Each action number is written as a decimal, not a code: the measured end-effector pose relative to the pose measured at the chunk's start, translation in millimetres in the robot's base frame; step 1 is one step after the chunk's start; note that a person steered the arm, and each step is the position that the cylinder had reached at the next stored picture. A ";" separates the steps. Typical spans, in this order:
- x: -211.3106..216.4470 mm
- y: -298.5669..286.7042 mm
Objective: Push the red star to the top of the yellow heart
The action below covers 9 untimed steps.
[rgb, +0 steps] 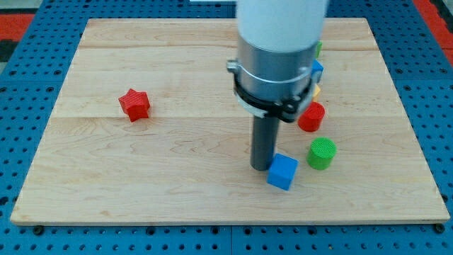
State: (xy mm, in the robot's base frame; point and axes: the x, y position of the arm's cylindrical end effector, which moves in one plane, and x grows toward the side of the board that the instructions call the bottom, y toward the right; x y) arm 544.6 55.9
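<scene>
Judging progress, we find the push not yet begun. The red star [134,104] lies alone on the surface [177,191], far toward the view's left of my tip [262,167] and slightly higher up; it is small, spiky, lying flat. My tip touches or nearly touches the blue cube [282,171]. There are no fingers to report, only the rod. Rightward lie a red cylinder [311,117] and a green cylinder [322,153]. A yellow sliver [316,91], perhaps the heart, is mostly hidden behind the arm.
</scene>
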 end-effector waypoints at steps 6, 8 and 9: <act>-83.0 -161.5; -94.6 -219.5; -115.5 -258.9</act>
State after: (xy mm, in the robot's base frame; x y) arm 429.1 -202.9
